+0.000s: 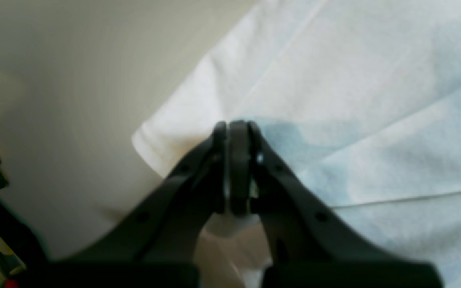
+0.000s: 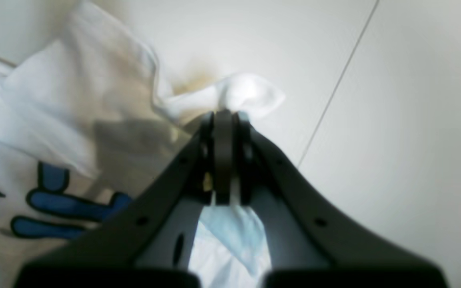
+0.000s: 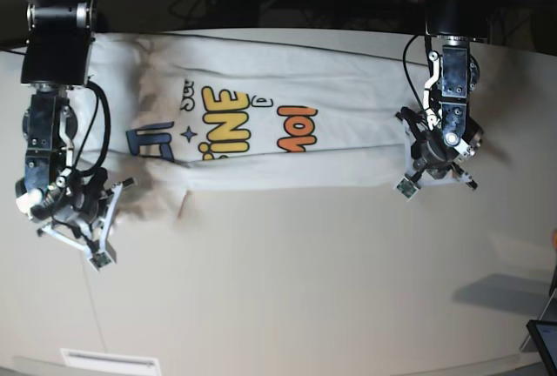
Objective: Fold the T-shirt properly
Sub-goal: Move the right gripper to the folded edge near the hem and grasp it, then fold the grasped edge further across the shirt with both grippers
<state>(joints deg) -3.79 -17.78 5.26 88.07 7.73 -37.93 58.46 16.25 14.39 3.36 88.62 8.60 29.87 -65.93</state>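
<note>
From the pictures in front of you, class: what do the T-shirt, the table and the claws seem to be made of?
T-shirt: soft woven or knitted cloth, probably cotton, matte white; it creases and bunches, with a stitched hem.
Table: hard, smooth, off-white board, likely laminate; faint sheen, a thin seam line.
Left claw and right claw: rigid matte black, probably plastic; moulded shapes with small holes.

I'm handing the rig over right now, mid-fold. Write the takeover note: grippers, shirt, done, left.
Left gripper: shut, pinching a white edge of the T-shirt.
Right gripper: shut on a bunched corner of the shirt.
Shirt: stretched across the far half of the table, print side up, with its near edge folded over in a long white band.
Done: both ends gripped, one lengthwise fold started.
Left: finish that fold, then fold across into a compact stack and release.
</note>
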